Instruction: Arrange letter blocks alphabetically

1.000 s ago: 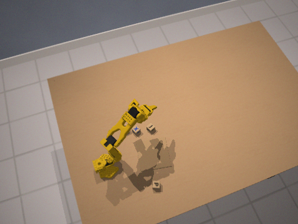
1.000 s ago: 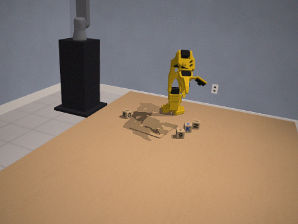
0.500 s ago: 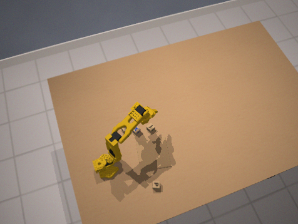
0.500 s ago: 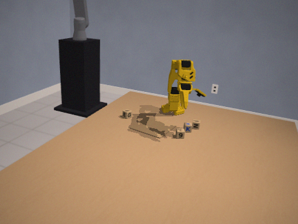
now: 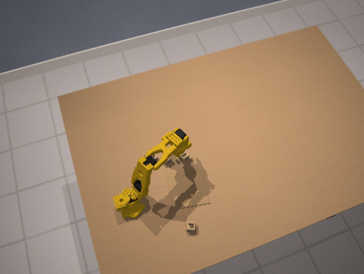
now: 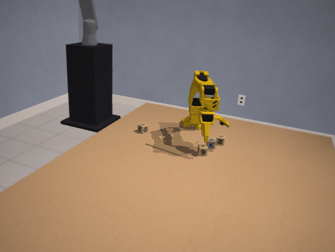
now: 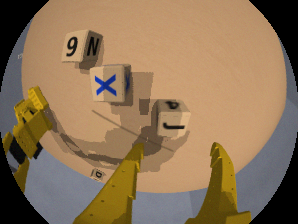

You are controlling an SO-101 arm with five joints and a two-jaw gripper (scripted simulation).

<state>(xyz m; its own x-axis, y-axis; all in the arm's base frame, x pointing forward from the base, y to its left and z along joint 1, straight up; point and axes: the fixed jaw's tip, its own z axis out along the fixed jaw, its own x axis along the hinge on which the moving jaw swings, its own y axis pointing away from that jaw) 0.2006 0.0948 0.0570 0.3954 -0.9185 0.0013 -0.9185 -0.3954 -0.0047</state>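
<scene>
Three blocks (image 7: 107, 84) in wrist view, arm (image 5: 160, 151) hiding them from top

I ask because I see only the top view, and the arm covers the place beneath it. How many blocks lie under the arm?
Observer: Three, in a short row in the exterior view. The near block shows a 9 on its side, the middle block a blue K, the far block an N.
Operator: Does the claw hold one of them?
Observer: No. In the wrist view the claw is open, with nothing between its fingers.
Operator: What is on top of the middle block?
Observer: A blue X, seen in the wrist view.
</scene>
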